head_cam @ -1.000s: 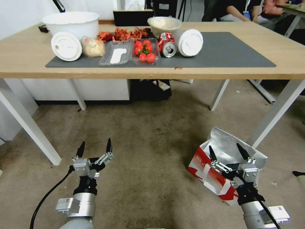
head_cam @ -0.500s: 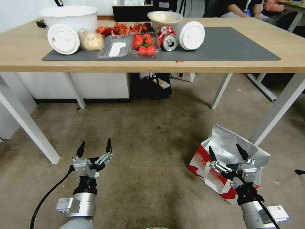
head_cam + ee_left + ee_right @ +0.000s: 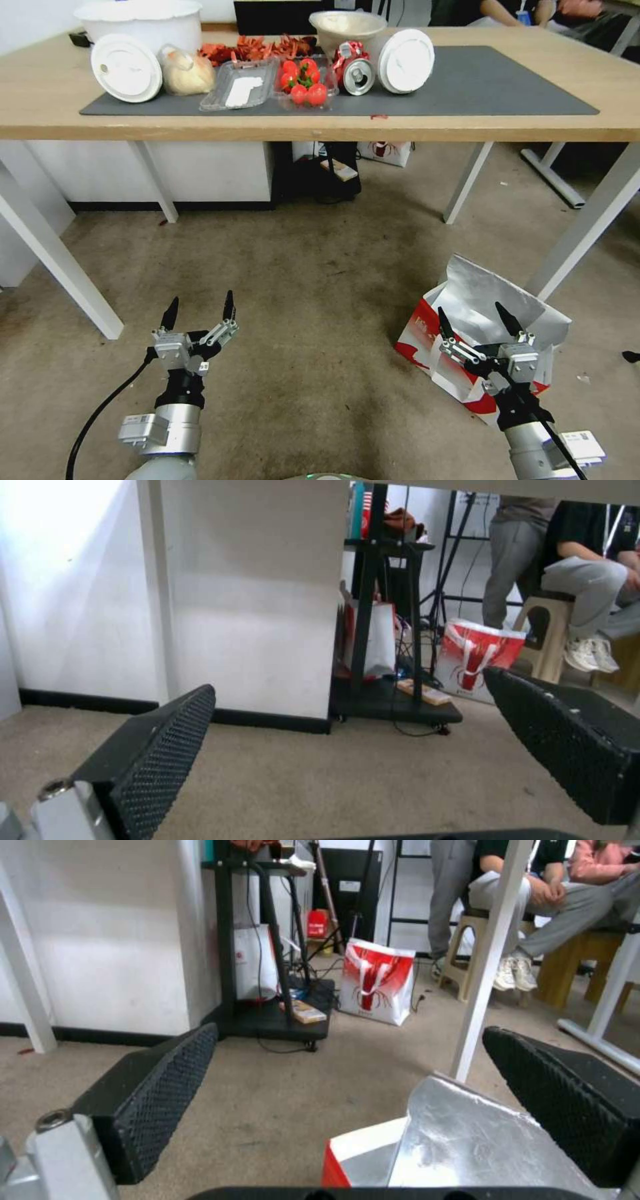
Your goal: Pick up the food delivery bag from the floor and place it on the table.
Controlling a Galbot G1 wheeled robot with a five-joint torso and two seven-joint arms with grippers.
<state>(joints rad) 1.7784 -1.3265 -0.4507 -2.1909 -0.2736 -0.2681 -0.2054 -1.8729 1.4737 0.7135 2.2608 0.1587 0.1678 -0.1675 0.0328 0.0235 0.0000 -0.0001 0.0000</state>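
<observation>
Both pincers unmoved, table [image 3: 40,100] seemingly nearer

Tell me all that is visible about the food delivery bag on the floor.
The food delivery bag is boxy, white and red outside, lined with crinkly silver foil, with white strap handles. It sits on the floor beside a white table leg, its mouth open and a foil flap raised. The right gripper hovers over it, jaws open, apparently not touching.

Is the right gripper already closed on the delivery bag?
No: in the head view the right gripper hangs open above the food delivery bag, which sits on the floor.
</observation>
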